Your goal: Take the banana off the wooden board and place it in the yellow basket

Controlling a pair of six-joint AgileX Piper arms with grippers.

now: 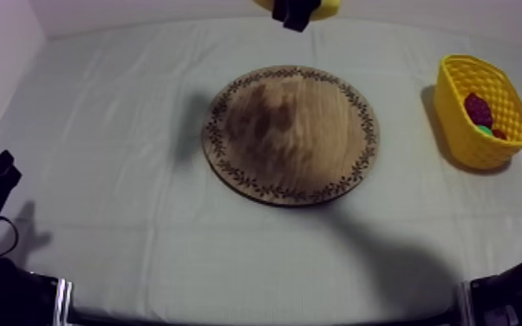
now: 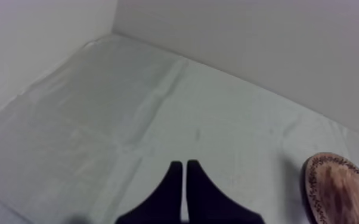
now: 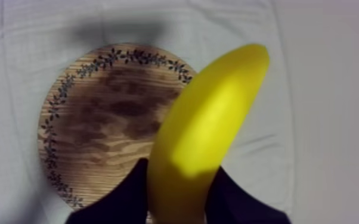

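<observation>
Grey-white cloth (image 1: 126, 217) and wooden board (image 1: 290, 134) lie below the right gripper (image 3: 180, 179), clamped on the banana (image 3: 212, 119) held high; I'd swing it level over the yellow basket (image 1: 455, 117), then lower before releasing.

One wooden board (image 1: 290, 134) is lying on the one table (image 1: 108, 173). One yellow basket (image 1: 460, 130) is standing on it. One banana (image 3: 206, 131) is hanging in the air. Three bits of toy fruit are peeking out of the basket: one dark red piece (image 1: 478, 108), one green piece (image 1: 485, 130) and one small red fruit (image 1: 499, 134). The first two are hiding too much to tell their kind. Two grippers are showing: the left gripper (image 2: 185, 173) and the right gripper (image 3: 179, 170).
</observation>
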